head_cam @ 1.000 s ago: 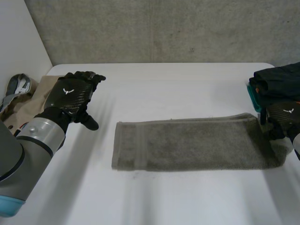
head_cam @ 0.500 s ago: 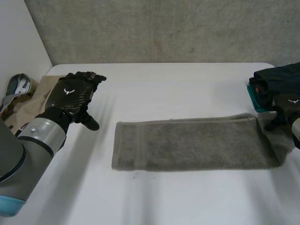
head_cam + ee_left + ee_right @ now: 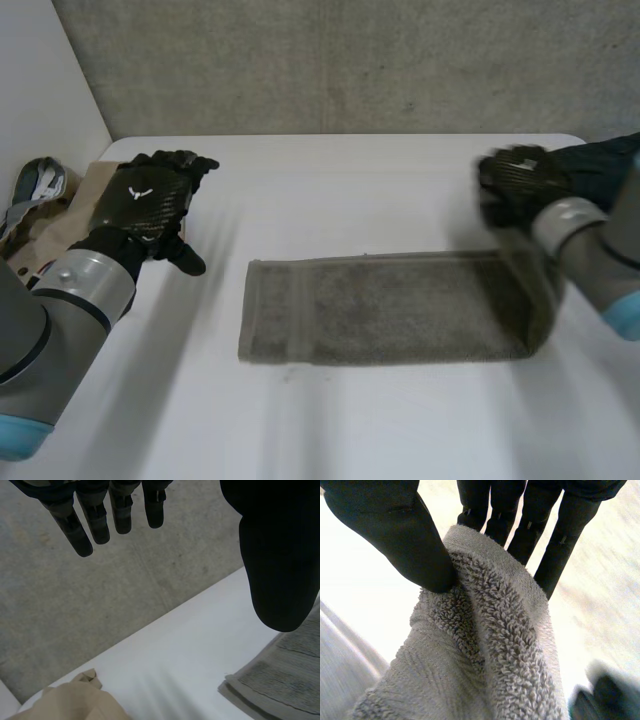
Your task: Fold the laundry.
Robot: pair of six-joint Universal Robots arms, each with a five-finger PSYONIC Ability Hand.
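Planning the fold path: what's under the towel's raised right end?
The right hand pinches the towel end between thumb and fingers, lifted off the white table. Bare table shows beside it; the hanging cloth covers the spot directly beneath.

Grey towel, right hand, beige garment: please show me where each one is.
grey towel [image 3: 380,310], head view, the middle of its flat part
right hand [image 3: 515,180], head view, the back of the hand
beige garment [image 3: 70,705], left wrist view, its upper fold
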